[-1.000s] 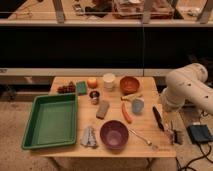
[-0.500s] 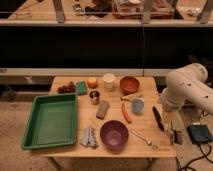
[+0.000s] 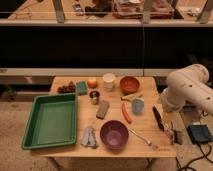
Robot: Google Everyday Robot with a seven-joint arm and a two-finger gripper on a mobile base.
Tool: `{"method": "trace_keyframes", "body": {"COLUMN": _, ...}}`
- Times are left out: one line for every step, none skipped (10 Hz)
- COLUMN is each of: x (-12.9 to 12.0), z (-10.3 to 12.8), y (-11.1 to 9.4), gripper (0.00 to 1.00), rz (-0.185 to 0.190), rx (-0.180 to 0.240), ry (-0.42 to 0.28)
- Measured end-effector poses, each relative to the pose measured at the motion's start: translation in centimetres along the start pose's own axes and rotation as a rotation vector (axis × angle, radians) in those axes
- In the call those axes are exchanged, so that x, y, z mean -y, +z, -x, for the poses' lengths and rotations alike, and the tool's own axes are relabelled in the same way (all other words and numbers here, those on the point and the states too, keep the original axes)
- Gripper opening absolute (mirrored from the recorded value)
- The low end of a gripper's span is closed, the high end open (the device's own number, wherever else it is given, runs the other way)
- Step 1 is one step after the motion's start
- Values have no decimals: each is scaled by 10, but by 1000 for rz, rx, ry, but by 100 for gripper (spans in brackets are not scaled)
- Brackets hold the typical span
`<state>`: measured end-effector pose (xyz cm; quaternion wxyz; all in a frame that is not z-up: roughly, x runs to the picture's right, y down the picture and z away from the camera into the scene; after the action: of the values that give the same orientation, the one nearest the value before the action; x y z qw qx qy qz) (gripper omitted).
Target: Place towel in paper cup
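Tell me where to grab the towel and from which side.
Probably pinch the towel at its middle folds, coming straight down from above: it lies low on the table, close between the green tray and purple bowl, leaving little side room. The gripper hangs at the table's right edge.

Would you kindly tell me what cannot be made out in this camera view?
Camera view:
- paper cup: its contents, too small to tell.
- towel: its folds, blurred.
- tool, at the right edge of the table: its shape, dark and small.
- arm: cut off by the picture's right edge.
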<state>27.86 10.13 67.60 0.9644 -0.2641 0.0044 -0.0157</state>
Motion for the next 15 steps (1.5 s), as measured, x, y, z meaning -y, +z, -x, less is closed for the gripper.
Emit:
{"method": "trace_keyframes", "body": {"x": -3, "z": 15, "y": -13, "gripper": 65, "rz": -23, "rx": 18, "ry": -79}}
{"method": "trace_keyframes", "body": {"x": -4, "z": 27, "y": -21, "gripper": 65, "rz": -36, "rx": 38, "ry": -124}}
{"method": "trace_keyframes", "body": {"x": -7, "z": 52, "y": -35, "gripper": 65, "rz": -56, "rx": 80, "ry": -203}}
{"method": "trace_keyframes", "body": {"x": -13, "z": 79, "y": -49, "gripper": 65, "rz": -73, "rx": 129, "ry": -281}}
{"method": "trace_keyframes", "body": {"x": -18, "z": 102, "y": -59, "gripper": 65, "rz": -82, "rx": 180, "ry": -347}}
{"method": "trace_keyframes", "body": {"x": -26, "z": 124, "y": -69, "gripper": 65, "rz": -97, "rx": 226, "ry": -427}}
{"method": "trace_keyframes", "body": {"x": -33, "z": 142, "y": -77, "gripper": 65, "rz": -115, "rx": 264, "ry": -501}}
{"method": "trace_keyframes", "body": {"x": -37, "z": 152, "y": -83, "gripper": 65, "rz": -126, "rx": 285, "ry": -538}}
{"method": "trace_keyframes", "body": {"x": -38, "z": 156, "y": -85, "gripper": 65, "rz": -130, "rx": 292, "ry": -553}}
{"method": "trace_keyframes", "body": {"x": -38, "z": 157, "y": -85, "gripper": 65, "rz": -130, "rx": 293, "ry": -556}}
{"method": "trace_keyframes", "body": {"x": -38, "z": 157, "y": -85, "gripper": 65, "rz": -130, "rx": 293, "ry": -556}}
{"method": "trace_keyframes", "body": {"x": -38, "z": 157, "y": -85, "gripper": 65, "rz": -130, "rx": 293, "ry": -555}}
{"method": "trace_keyframes", "body": {"x": -38, "z": 157, "y": -85, "gripper": 65, "rz": -131, "rx": 294, "ry": -556}}
{"method": "trace_keyframes", "body": {"x": -38, "z": 158, "y": -84, "gripper": 65, "rz": -130, "rx": 308, "ry": -563}}
{"method": "trace_keyframes", "body": {"x": -34, "z": 162, "y": -85, "gripper": 65, "rz": -148, "rx": 341, "ry": -585}}
